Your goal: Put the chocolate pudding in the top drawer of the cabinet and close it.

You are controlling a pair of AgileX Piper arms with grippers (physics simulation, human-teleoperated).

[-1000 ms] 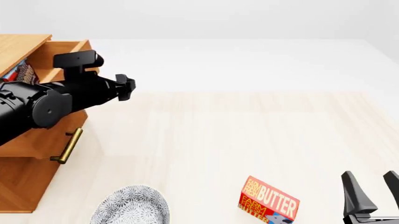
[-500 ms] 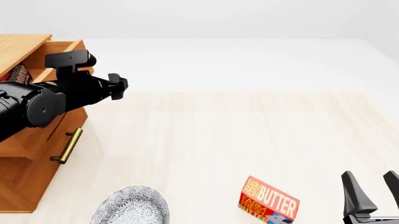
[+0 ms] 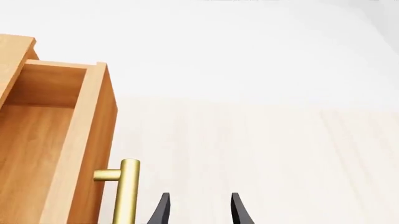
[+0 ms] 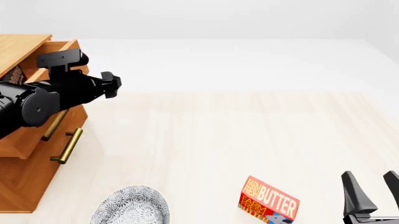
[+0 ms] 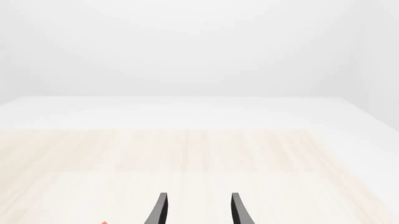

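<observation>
The top drawer (image 4: 59, 49) has slid further into the cabinet (image 4: 18, 46) as the left gripper (image 3: 198, 210) pushes. Both the left and right gripper (image 5: 198, 210) have jaws parted, holding nothing.

Left arm (image 4: 44, 100) reaching in from the left, left gripper (image 3: 198, 210) holding fingers parted and empty, right gripper (image 4: 373, 193) resting low at right, fingers parted, upright.
</observation>
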